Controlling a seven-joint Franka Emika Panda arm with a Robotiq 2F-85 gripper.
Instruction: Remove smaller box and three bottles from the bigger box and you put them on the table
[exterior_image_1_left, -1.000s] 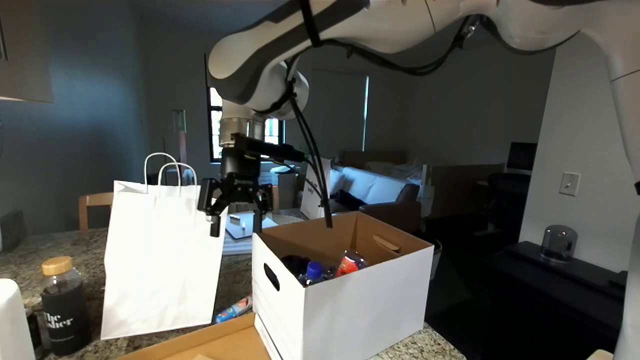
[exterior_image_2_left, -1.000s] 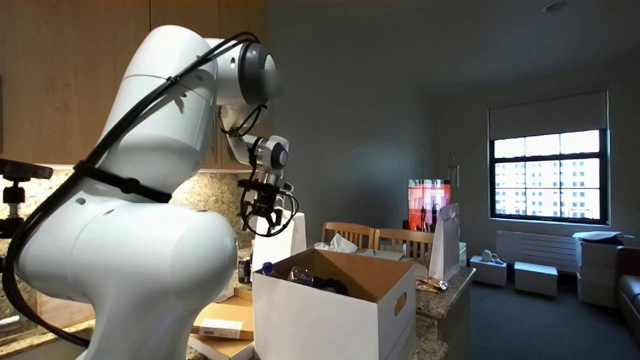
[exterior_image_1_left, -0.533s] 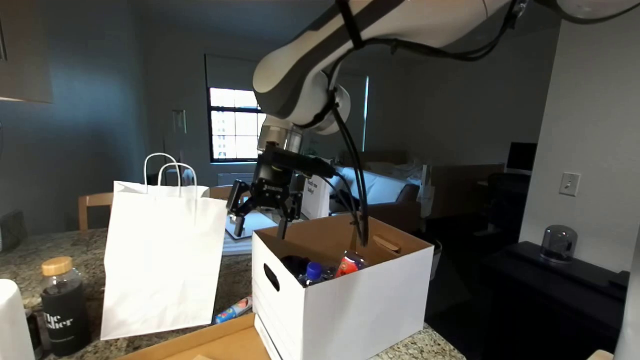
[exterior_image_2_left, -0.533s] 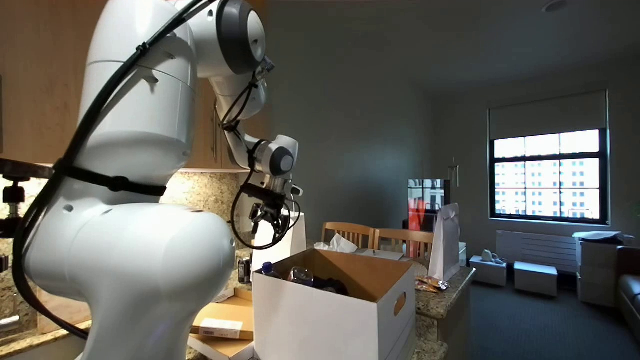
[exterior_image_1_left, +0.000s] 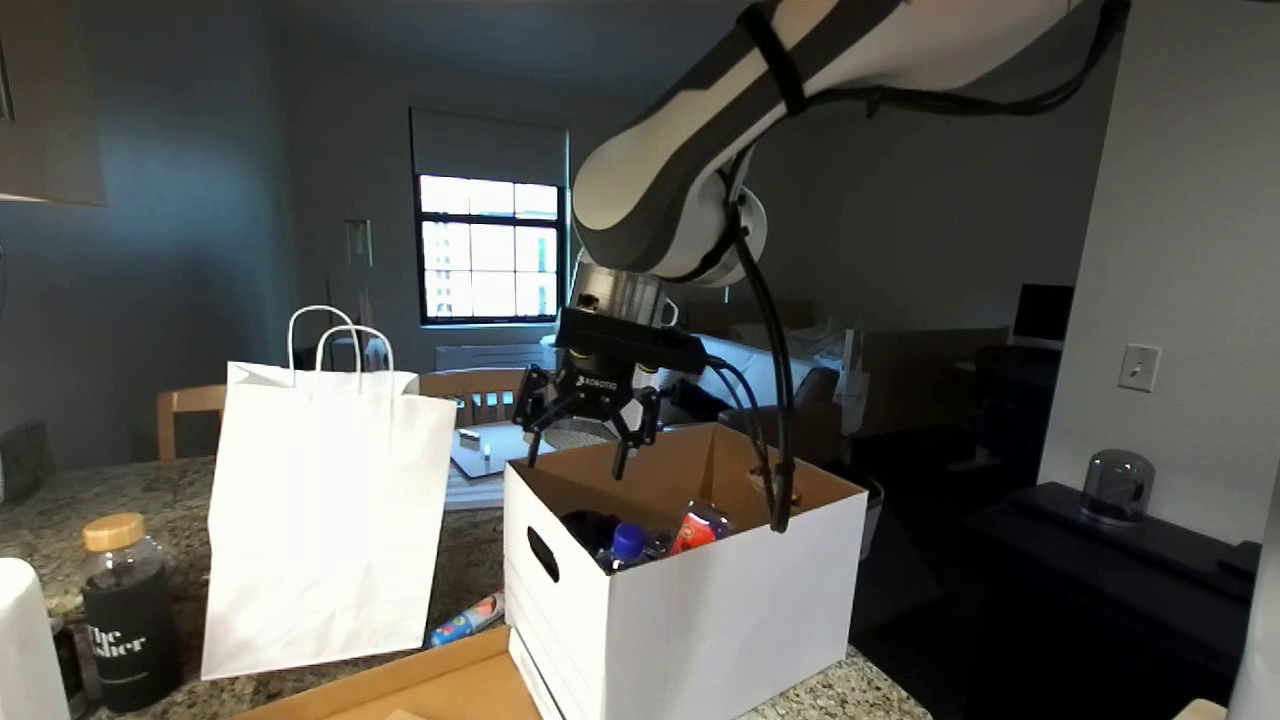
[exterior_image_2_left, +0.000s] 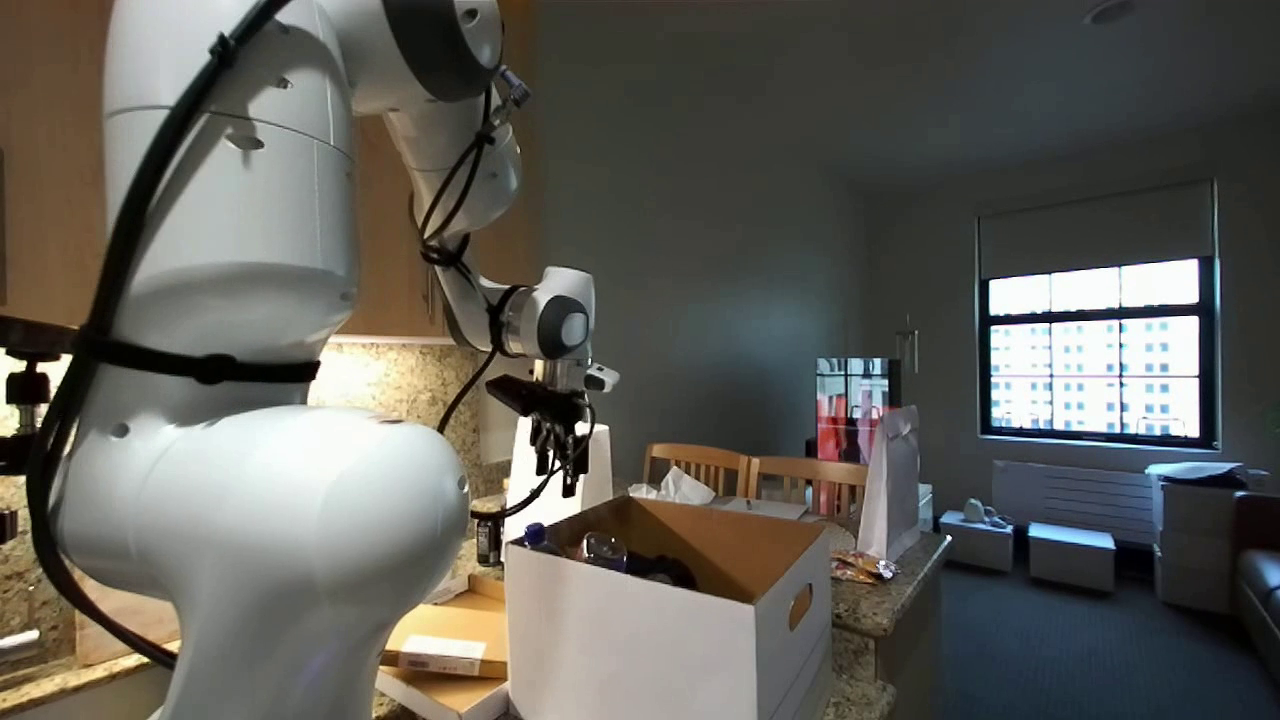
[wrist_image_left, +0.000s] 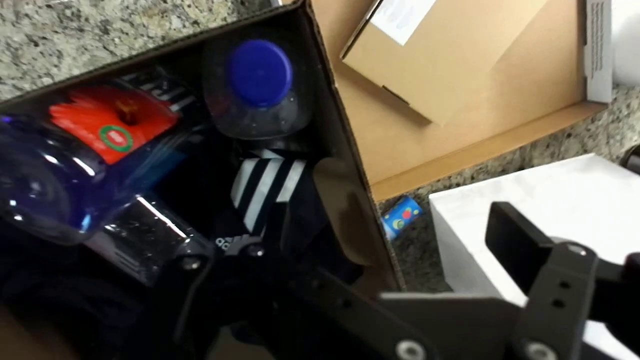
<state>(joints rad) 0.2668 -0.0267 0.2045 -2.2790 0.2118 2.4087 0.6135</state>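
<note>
The bigger box (exterior_image_1_left: 730, 620), a white carton with brown inside, stands unlidded on the table (exterior_image_1_left: 845, 690), a speckled stone counter. Inside it, a bottle with a blue cap (wrist_image_left: 260, 75) stands upright in a corner, and a bottle with a red label (wrist_image_left: 115, 120) lies tilted. Below that is clear plastic (wrist_image_left: 145, 240), possibly another bottle. The smaller box is on the upturned lid beside the carton. My gripper (exterior_image_1_left: 577, 464) hangs open and empty above the box's end with the handle hole. In the wrist view one finger covers the box's inside; the other finger (wrist_image_left: 520, 240) lies beyond its rim.
A tall white paper bag (exterior_image_1_left: 330, 520) stands beside the box. An upturned cardboard lid (exterior_image_1_left: 450, 690) and a blue tube (exterior_image_1_left: 466, 618) lie alongside. Dark striped cloth (wrist_image_left: 270, 185) fills part of the box. A dark jar (exterior_image_1_left: 130, 620) is farther off.
My gripper has swung from beside the paper bag to over the box's end, turning as it came. The jaws stayed open. Box and bottles have not moved.
</note>
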